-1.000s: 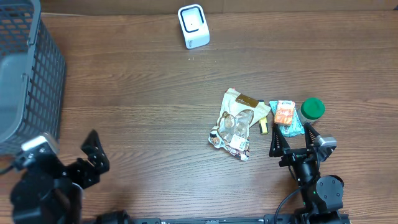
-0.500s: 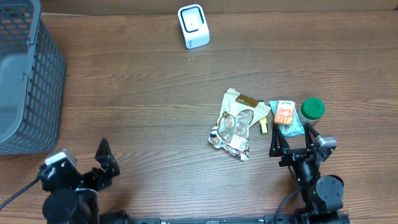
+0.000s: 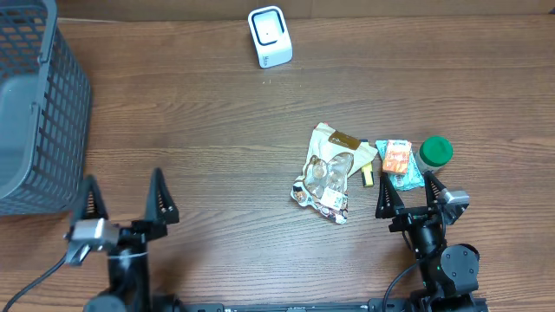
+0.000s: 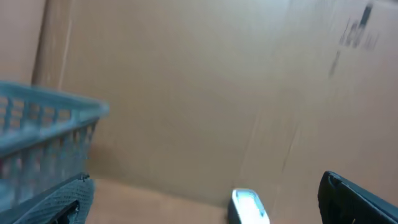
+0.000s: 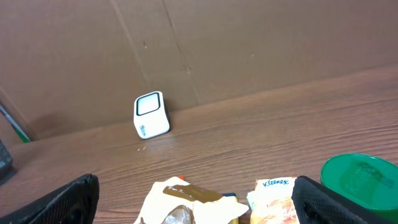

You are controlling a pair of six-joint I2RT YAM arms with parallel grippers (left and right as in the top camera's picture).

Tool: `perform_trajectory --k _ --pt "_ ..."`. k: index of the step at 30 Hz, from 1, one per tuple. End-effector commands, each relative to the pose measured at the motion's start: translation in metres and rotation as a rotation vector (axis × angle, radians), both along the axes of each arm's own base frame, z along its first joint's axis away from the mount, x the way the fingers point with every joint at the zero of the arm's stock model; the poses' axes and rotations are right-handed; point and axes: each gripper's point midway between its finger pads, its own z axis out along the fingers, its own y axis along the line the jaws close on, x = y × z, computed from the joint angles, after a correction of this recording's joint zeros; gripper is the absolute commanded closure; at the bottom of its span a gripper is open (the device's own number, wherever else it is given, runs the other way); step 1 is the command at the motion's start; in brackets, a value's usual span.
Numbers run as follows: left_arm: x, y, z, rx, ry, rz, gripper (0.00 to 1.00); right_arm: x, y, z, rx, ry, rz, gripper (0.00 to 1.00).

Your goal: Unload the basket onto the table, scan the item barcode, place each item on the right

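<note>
A white barcode scanner (image 3: 270, 36) stands at the far edge of the table, also visible as the scanner (image 5: 151, 115) in the right wrist view and blurred as the scanner (image 4: 249, 206) in the left wrist view. The items lie in a cluster at the right: a snack bag (image 3: 328, 169), a tissue pack (image 3: 399, 160), a green-lidded tub (image 3: 436, 152) and a small yellow item (image 3: 368, 176). My right gripper (image 3: 408, 198) is open just in front of the tissue pack (image 5: 273, 199), holding nothing. My left gripper (image 3: 126, 201) is open and empty at the front left, far from the items.
A grey mesh basket (image 3: 39, 113) fills the far left corner, with its rim (image 4: 43, 118) in the left wrist view. A cardboard wall (image 5: 249, 43) backs the table behind the scanner.
My left arm has swung right along the front edge and turned, so its open fingers now point toward the far side. The right arm and the items have not moved.
</note>
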Motion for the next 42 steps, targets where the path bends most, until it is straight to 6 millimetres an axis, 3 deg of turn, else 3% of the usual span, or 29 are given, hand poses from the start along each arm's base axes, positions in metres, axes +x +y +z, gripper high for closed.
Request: perform_trajectory --k 1,5,14,19,42 --pt "0.016 -0.005 -0.042 -0.006 0.083 -0.037 0.0 0.0 -0.003 -0.002 -0.003 -0.002 -0.013 0.0" --pt "0.028 -0.004 -0.084 -0.015 0.169 -0.038 0.0 0.0 -0.003 -0.002 -0.003 -0.002 -0.013 0.0" --pt "0.035 -0.003 -0.158 0.045 0.389 -0.025 0.0 0.0 -0.003 -0.002 -0.003 -0.002 -0.013 0.0" --pt "0.035 -0.004 -0.157 0.178 0.394 -0.013 0.0 0.0 -0.003 -0.002 -0.003 -0.002 -0.013 0.0" --pt "0.035 -0.003 -0.157 0.178 0.394 -0.011 0.0 0.0 -0.003 -0.002 -0.003 -0.002 -0.013 0.0"
